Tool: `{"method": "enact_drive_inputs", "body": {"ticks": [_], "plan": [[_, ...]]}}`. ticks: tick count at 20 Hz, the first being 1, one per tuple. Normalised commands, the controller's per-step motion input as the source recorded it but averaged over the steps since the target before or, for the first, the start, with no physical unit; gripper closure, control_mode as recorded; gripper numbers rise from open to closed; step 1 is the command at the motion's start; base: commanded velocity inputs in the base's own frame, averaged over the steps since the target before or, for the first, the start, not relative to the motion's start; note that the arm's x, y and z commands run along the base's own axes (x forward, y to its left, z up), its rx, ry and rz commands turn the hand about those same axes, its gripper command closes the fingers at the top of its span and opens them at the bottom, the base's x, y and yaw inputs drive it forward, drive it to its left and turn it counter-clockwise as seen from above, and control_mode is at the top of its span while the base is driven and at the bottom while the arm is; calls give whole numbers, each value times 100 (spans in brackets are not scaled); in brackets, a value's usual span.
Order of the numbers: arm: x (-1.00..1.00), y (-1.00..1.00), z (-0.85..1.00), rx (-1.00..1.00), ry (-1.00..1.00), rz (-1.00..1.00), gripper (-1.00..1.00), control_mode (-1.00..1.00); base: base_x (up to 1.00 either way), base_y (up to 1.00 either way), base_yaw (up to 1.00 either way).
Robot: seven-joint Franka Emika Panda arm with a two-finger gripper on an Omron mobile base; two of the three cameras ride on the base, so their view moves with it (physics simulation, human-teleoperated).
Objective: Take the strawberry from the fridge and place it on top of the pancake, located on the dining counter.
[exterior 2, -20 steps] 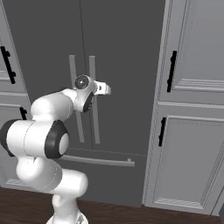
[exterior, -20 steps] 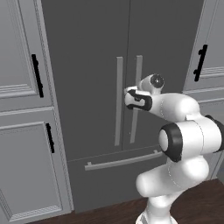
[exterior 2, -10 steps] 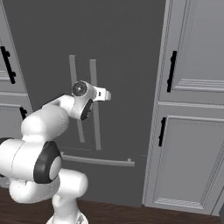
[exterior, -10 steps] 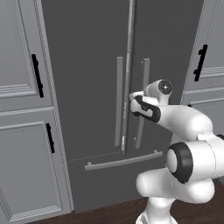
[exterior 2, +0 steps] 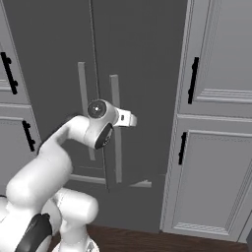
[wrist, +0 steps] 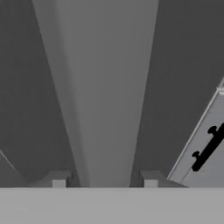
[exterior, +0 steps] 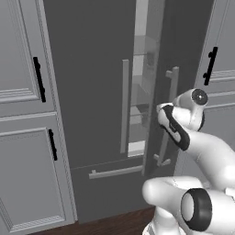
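Fridge (exterior: 92,69) right door ajar, pale shelves showing in gap; gripper (wrist: 104,181) clamped on right door's bar handle (wrist: 105,87), fingertips (wrist: 58,180) either side; strawberry not discernible.

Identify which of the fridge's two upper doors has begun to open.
The dark-grey right-hand fridge door, whose long grey bar handle meets the gripper: a pale interior gap shows along its edge; the left door stays flush.

light: even, dim, no clear source | brightest: pale gap between the fridge (exterior: 92,92) doors, upper centre of left base view | shadows: soft, faint | glare: slight sheen on arm | blur: hand view soft, handle close-up smeared
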Motion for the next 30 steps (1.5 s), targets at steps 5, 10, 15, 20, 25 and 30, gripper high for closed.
{"method": "enact_drive_inputs", "body": {"ticks": [5, 10, 15, 20, 25, 30], "plan": [[-87, -97, 9, 7, 16, -7, -100, -100, 0, 0, 0], [-99, -88, 10, 5, 14, -13, -100, -100, 0, 0, 0], [-60, 7, 25, -10, 15, -15, -100, -100, 0, 0, 0], [-4, 97, 32, -43, 24, -6, -100, -100, 0, 0, 0], [47, 100, 23, -58, 52, 6, -100, -100, 0, 0, 0], [51, 64, 17, -44, 61, 17, -100, -100, 0, 0, 0]]}}
